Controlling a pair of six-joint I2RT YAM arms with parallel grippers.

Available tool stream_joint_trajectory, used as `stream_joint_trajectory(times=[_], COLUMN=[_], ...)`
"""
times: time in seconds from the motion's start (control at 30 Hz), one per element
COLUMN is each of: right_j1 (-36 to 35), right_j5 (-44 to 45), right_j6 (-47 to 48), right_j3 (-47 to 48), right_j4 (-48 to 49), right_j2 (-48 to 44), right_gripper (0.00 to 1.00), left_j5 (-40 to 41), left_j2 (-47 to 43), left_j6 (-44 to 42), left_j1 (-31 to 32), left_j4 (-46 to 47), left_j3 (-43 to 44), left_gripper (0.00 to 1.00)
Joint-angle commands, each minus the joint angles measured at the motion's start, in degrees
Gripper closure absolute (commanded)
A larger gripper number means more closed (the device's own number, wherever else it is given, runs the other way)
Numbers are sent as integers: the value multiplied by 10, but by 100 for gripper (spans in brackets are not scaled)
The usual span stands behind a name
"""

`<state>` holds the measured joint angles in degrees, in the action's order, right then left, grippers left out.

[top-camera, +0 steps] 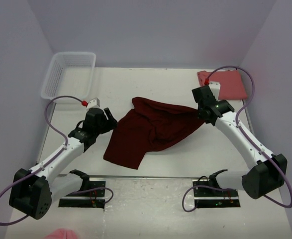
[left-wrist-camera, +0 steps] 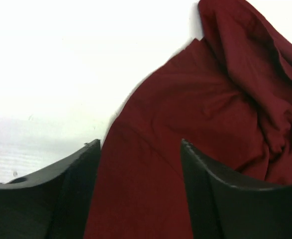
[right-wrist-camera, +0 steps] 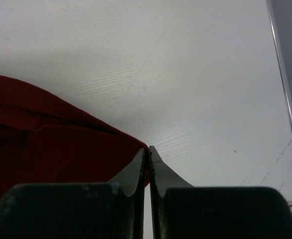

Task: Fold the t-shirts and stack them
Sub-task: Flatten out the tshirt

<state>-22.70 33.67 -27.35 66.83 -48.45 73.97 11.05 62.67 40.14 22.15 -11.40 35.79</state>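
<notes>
The maroon shirt (top-camera: 150,132) lies crumpled on the tabletop (top-camera: 136,84), to the right of the white basket (top-camera: 53,79) and nearer to the arm bases than it. The cloth bunches in thick folds, and one corner is drawn out to a point on the side away from the basket. I think this is because the right end effector (right-wrist-camera: 146,149) pinches it. Its fingers are pressed together with the red edge caught at their tips, so it can pull the cloth straight. The left end effector (left-wrist-camera: 140,143) stands on the basket side of the shirt, its fingers wide apart and holding nothing, with the shirt's edge under the gap. I judge it is placed to take this edge, so that both arms may spread the shirt. The pink shirt (top-camera: 228,83) rests folded far to the right of the basket, at the same far edge, probably as the base of the stack. Both arms reach forward with bent elbows and raised wrists.
</notes>
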Motion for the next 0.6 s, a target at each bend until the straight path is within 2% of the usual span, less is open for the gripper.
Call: stream_joint_trajectory(times=[0.0, 0.03, 0.13, 0.23, 0.33, 0.57], right_j1=[2, 2, 2, 3, 5, 8], right_j5=[-4, -8, -10, -14, -15, -23], right_j6=[8, 7, 10, 11, 13, 20], right_j3=[31, 32, 31, 28, 23, 21], right_j4=[13, 12, 12, 12, 14, 18], right_j2=[-2, -6, -8, -12, -15, -30], right_gripper=[100, 100, 100, 100, 100, 100], left_j5=[-6, -17, -66, -67, -71, -78], left_j2=[-32, -34, -50, -83, -101, -146], left_j6=[27, 34, 61, 89, 101, 134], left_j1=[3, 2, 2, 1, -4, -5], left_j4=[-75, -78, -69, -71, -78, -100], left_j3=[-30, -39, -84, -126, -148, -172], left_gripper=[31, 27, 33, 43, 48, 51])
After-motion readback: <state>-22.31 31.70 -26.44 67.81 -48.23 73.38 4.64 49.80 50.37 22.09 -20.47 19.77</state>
